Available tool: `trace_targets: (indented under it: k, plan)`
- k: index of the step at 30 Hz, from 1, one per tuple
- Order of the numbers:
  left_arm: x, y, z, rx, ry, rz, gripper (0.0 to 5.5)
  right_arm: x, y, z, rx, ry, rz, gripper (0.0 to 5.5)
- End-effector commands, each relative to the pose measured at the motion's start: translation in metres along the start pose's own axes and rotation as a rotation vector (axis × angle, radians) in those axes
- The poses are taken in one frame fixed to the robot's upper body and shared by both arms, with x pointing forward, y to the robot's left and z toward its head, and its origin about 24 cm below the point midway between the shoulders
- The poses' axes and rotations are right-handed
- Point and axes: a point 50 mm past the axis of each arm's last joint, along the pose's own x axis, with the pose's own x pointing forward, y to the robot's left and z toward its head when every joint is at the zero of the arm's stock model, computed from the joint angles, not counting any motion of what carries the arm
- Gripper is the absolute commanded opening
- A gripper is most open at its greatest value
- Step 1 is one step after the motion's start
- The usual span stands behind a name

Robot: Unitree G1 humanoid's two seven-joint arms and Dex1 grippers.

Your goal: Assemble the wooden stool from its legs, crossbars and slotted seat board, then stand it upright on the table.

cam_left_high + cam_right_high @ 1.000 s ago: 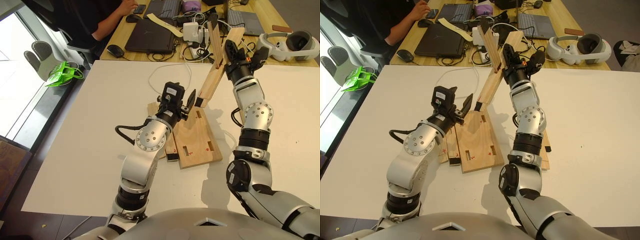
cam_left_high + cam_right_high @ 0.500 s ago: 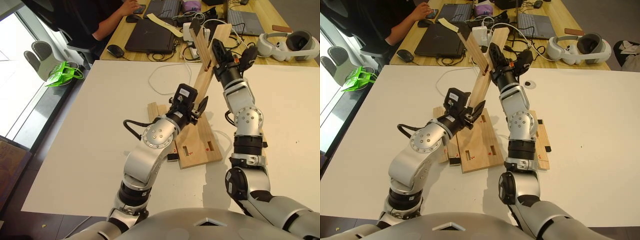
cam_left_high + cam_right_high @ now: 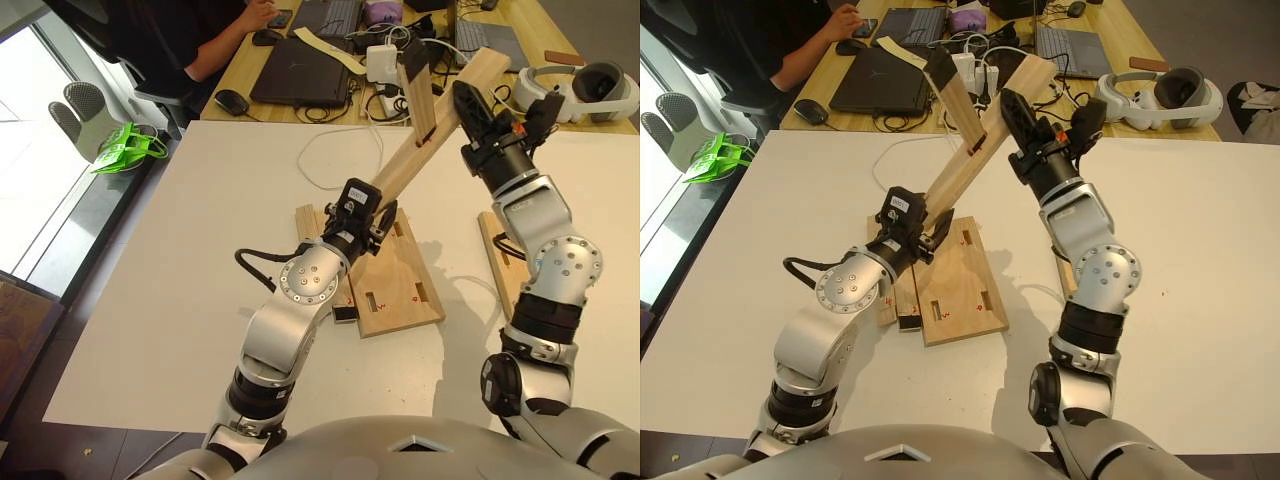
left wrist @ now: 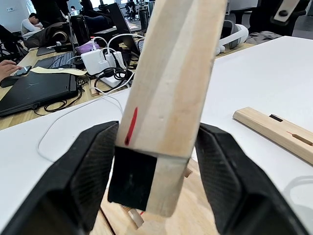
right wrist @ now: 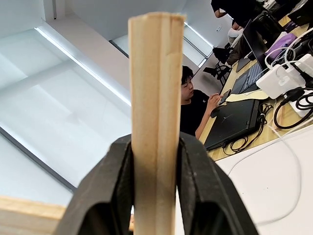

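**Leg-fitting step.** The right end effector [image 3: 468,100] grips the slanted leg [image 3: 420,150] near its upper end. The left end effector [image 3: 368,215] clamps its black-tipped lower end just above the seat board [image 3: 400,290], which lies flat on the desk [image 3: 200,250]. Next, probably: guide that end into a slot [image 3: 372,300].

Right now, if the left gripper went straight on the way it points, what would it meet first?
The wooden leg, clamped between the fingers of the left gripper; it would likely just slide up along it.
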Motion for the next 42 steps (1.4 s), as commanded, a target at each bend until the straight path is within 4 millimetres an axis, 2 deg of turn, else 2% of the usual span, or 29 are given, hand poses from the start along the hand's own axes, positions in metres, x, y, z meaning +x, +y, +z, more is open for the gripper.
trace_targets:
  k: [1,6,9,14,17,22,28,31,38,42]
  plan:
    - [-0.003,0.006,-0.003,0.009,0.017,0.046,2.73,-0.018,0.006,0.012,-0.006,0.086,0.100,1.02]
    - [-0.005,0.010,-0.004,0.007,0.022,0.068,2.73,-0.043,0.022,0.019,0.023,0.246,0.293,1.02]
    - [-0.006,0.010,-0.005,0.005,0.023,0.073,2.73,-0.047,0.030,0.015,0.038,0.291,0.351,1.03]
    - [-0.005,0.004,-0.005,-0.001,0.019,0.052,2.73,-0.016,0.029,-0.020,0.079,0.143,0.157,1.04]
    - [-0.013,0.006,-0.015,0.014,0.058,0.043,2.73,0.000,0.028,-0.028,0.091,0.030,0.052,1.04]
    - [-0.023,0.018,-0.024,0.038,0.096,0.062,2.73,0.001,0.025,-0.027,0.119,-0.014,0.015,1.04]
    - [-0.023,0.018,-0.024,0.037,0.094,0.068,2.73,-0.012,0.033,-0.028,0.197,0.063,0.123,1.02]
    - [-0.027,0.018,-0.027,0.048,0.109,0.037,2.73,-0.016,0.020,-0.018,0.170,0.036,0.042,1.01]
    - [-0.052,0.033,-0.035,0.057,0.158,-0.062,2.73,-0.031,-0.010,0.009,0.019,-0.042,-0.174,1.01]
    - [-0.077,0.020,-0.027,-0.068,0.155,-0.291,2.73,-0.043,-0.010,0.019,-0.040,-0.022,-0.191,1.01]
